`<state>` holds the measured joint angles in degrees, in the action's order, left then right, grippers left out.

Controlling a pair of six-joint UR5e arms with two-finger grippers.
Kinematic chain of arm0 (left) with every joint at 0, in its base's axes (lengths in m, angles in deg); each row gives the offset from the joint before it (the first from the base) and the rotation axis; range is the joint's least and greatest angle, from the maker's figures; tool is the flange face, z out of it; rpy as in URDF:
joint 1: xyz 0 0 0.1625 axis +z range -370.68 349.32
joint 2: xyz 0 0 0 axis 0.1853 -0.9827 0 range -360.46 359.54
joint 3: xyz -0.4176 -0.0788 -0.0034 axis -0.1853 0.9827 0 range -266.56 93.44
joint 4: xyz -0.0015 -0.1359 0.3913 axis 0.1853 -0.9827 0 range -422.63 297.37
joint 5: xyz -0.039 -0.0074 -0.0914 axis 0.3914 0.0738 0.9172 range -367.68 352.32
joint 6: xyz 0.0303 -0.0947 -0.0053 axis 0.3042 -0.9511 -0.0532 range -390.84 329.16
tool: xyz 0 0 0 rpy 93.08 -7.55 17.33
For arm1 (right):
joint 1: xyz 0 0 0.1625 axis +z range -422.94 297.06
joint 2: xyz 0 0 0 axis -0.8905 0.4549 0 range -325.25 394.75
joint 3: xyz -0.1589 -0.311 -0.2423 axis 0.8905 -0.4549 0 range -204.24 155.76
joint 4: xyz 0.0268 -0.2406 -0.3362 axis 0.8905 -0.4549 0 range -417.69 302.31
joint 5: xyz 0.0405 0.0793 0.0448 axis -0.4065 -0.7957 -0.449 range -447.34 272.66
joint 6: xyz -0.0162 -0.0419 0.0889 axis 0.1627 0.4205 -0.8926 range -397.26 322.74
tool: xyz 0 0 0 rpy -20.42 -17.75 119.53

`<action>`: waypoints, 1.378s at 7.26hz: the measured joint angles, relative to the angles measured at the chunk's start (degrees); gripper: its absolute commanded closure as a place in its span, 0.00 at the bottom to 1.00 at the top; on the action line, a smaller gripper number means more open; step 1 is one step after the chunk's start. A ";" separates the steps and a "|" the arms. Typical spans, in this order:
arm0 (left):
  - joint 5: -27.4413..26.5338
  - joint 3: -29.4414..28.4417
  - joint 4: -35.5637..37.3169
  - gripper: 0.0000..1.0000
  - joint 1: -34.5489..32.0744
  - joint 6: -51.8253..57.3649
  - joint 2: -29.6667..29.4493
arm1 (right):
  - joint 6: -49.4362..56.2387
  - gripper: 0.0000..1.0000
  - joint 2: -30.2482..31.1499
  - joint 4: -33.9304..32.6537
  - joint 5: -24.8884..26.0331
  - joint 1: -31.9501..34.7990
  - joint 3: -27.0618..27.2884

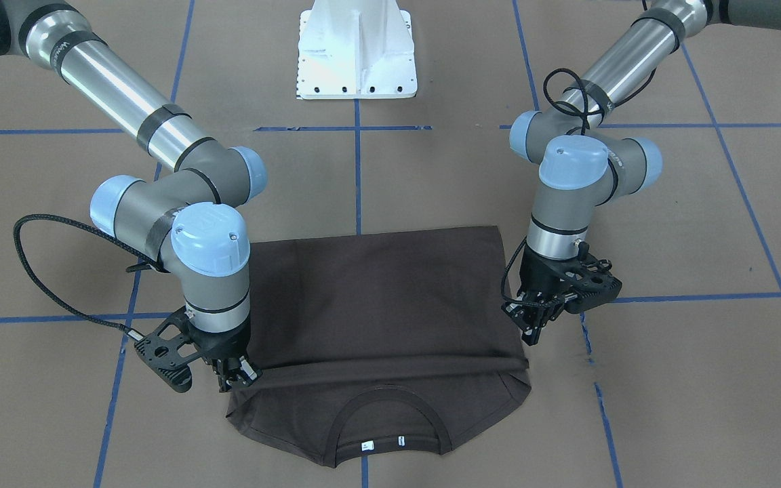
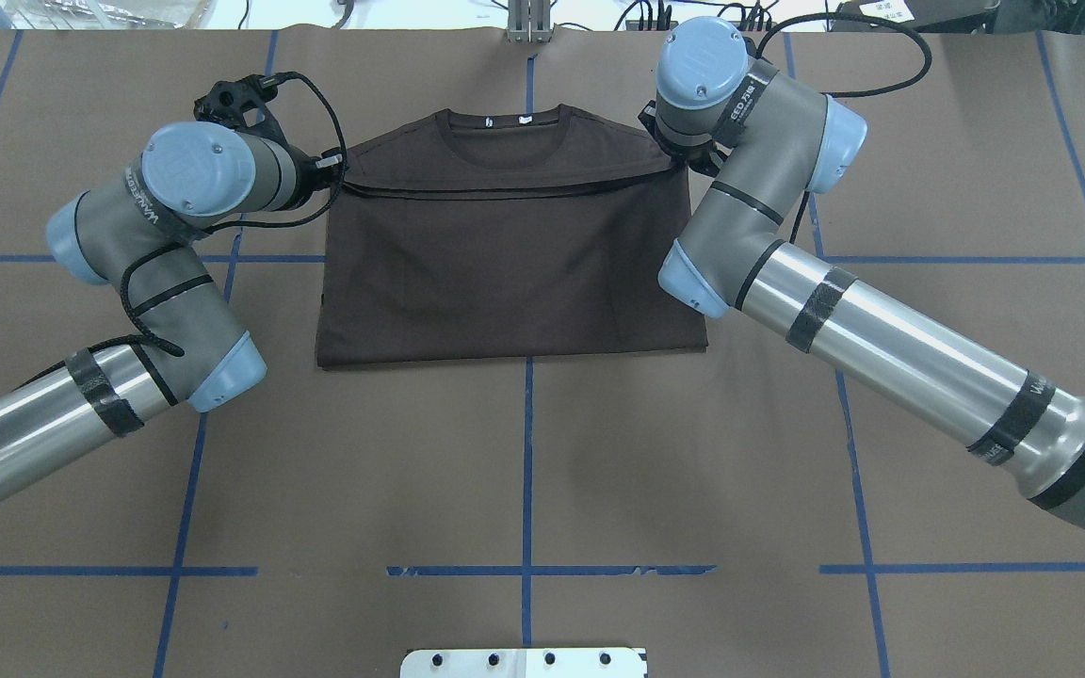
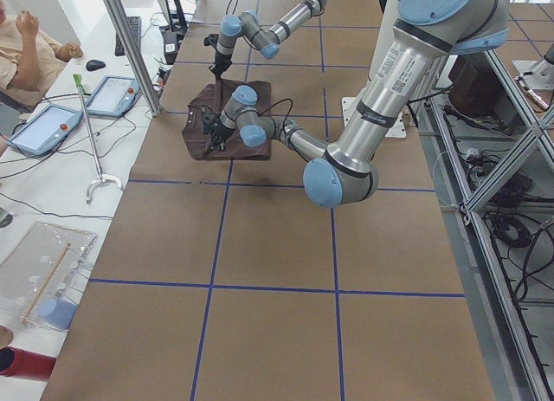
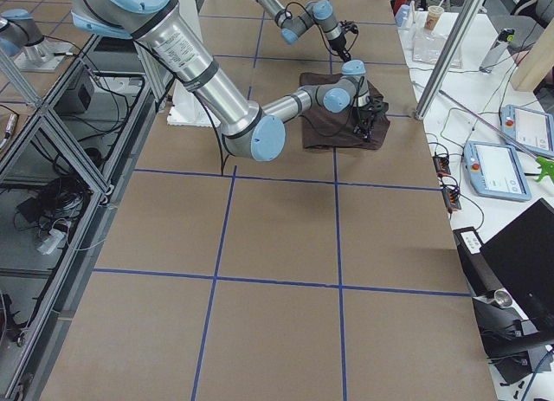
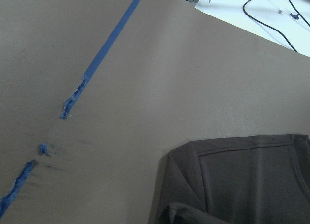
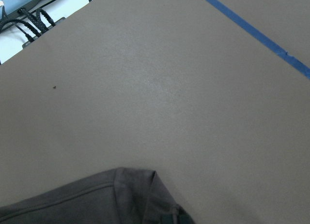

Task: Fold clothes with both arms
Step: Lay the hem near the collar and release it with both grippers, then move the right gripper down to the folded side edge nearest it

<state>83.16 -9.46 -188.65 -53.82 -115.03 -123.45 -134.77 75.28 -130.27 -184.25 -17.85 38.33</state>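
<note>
Brown-grey cotton T-shirt (image 2: 505, 273) lay half-folded on the brown paper bench (image 2: 524, 452). Left black two-finger end effector (image 1: 531, 334) and right black two-finger end effector (image 1: 236, 378) met its hem corners; whether they pinched cloth, I could not tell. Uneven release could skew the fold.

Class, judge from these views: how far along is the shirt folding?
Done: the T-shirt has its hem folded up to just short of the collar. In hand: left hand and right hand sit at that edge's two ends; grip unclear. Left: probably release and one more fold.
</note>
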 measured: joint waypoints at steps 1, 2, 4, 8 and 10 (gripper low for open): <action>0.01 -0.60 -3.51 0.50 0.04 -0.06 0.21 | -0.27 0.42 -0.09 0.05 -0.10 0.00 1.05; 0.13 -1.14 -6.81 0.50 0.02 -0.07 0.44 | -0.54 0.41 0.42 0.07 -0.39 0.00 3.02; 1.09 -1.35 -11.44 0.40 0.00 -0.02 0.52 | -1.29 0.38 6.98 -0.23 -2.64 -0.97 12.93; 3.29 -1.06 -16.26 0.38 -0.04 -0.20 0.76 | -9.82 0.37 21.84 -0.53 -3.64 -5.56 29.29; 3.35 -0.89 -16.43 0.38 -0.02 -0.05 0.74 | -15.47 0.37 22.45 -0.26 -3.09 -8.25 30.01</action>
<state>86.51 -10.34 -205.08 -53.84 -115.09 -122.71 -150.24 97.73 -130.53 -187.34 -26.09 68.33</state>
